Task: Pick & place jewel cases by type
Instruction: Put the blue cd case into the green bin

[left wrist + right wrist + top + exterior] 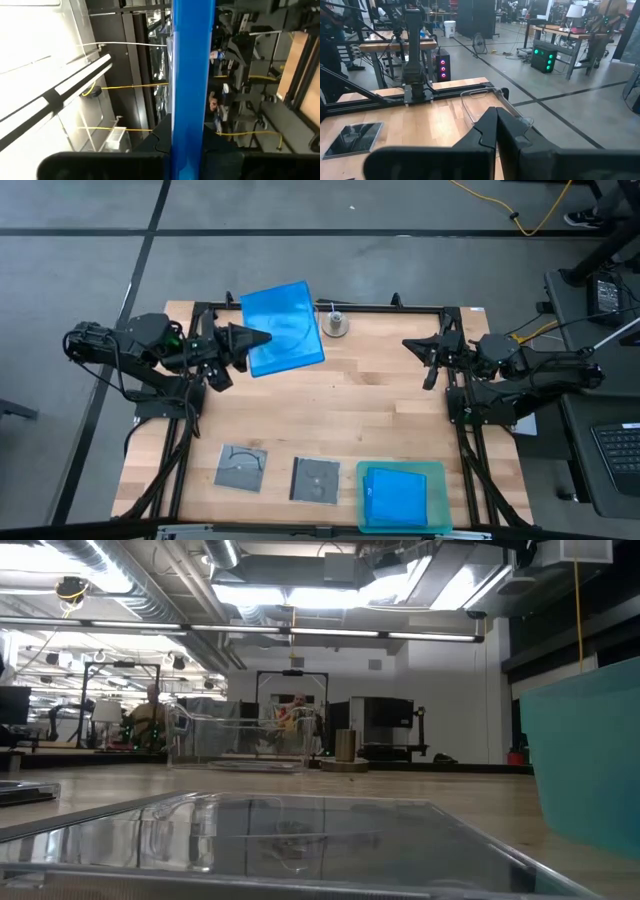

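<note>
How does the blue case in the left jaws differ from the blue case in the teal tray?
The held blue case is up off the table, clamped by the left gripper; the tray's blue case lies flat inside the teal tray. The held one shows bigger from above. Both are bright blue rectangles.

We're in a robotics lab or workshop: the pale butcher-block wooden table (340,410) sits in a black aluminium extrusion frame (400,307) on a bare grey concrete floor (300,260), with a yellow cable (530,220) trailing across it. Beyond the table we see exposed silver ceiling ducts (150,590) and long fluorescent strip lights (330,632), plus more wooden workbenches (400,45) on metal legs, a black floor fan (480,43) and a dark equipment box with green indicator lights (543,56). A laptop keyboard (618,455) sits on a side desk.
</note>
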### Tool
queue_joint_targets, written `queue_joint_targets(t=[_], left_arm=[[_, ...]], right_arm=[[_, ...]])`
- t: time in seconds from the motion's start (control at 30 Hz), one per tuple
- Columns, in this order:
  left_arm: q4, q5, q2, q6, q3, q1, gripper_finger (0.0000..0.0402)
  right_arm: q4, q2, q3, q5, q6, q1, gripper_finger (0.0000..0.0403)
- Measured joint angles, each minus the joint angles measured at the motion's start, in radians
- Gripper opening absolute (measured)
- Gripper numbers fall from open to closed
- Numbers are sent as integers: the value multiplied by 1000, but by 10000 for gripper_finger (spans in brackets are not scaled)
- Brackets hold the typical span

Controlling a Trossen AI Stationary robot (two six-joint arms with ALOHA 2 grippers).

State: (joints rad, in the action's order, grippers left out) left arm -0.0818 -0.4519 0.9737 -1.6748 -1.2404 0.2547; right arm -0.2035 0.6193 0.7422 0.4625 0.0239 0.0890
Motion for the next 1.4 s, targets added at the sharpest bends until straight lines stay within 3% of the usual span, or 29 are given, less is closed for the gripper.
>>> queue_joint_targets(t=[0.2, 1.4], left_arm=[[-1, 29, 0, 127, 0, 0, 13], [-32, 107, 0, 1365, 0, -1, 13]], right_arm=[[0, 0, 0, 0, 5, 0, 10], [4, 0, 0, -20, -27, 0, 10]])
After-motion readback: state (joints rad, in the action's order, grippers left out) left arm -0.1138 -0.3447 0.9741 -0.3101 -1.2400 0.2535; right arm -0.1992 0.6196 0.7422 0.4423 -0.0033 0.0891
